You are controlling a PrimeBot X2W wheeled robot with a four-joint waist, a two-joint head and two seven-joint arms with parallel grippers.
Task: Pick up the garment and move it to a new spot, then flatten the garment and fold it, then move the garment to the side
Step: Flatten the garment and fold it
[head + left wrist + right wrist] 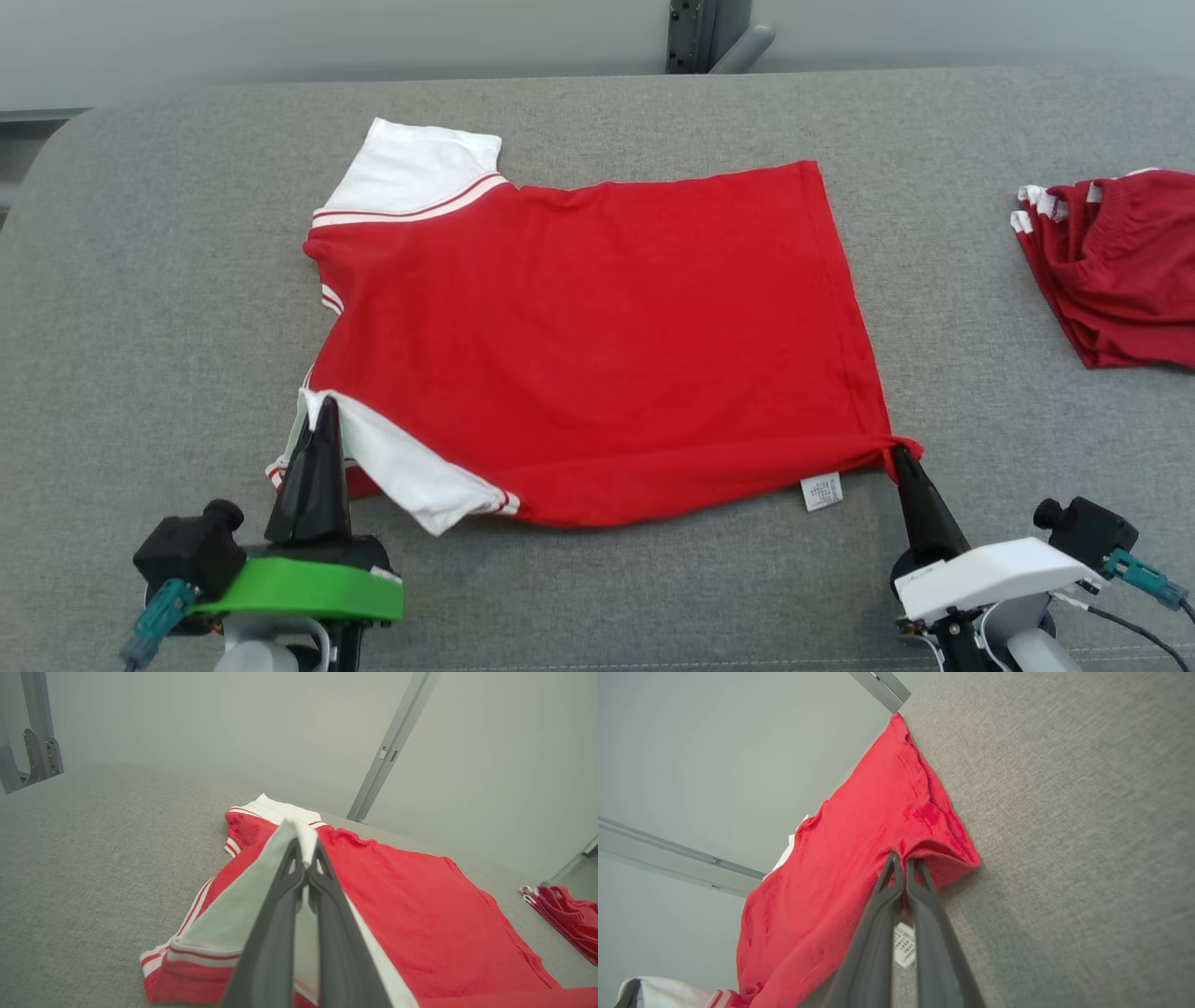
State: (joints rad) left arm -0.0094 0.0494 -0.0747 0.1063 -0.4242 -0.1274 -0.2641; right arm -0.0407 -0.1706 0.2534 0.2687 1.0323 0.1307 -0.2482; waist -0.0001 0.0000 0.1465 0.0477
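Right of garment [597, 345], red clothes pile [1116, 271].

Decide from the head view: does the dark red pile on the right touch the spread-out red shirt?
No: a bare strip of grey surface lies between the dark red pile and the shirt.

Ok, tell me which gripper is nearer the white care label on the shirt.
Right. The right gripper pinches the shirt at its hem corner, beside the care label; the left gripper holds the white sleeve at the opposite end.
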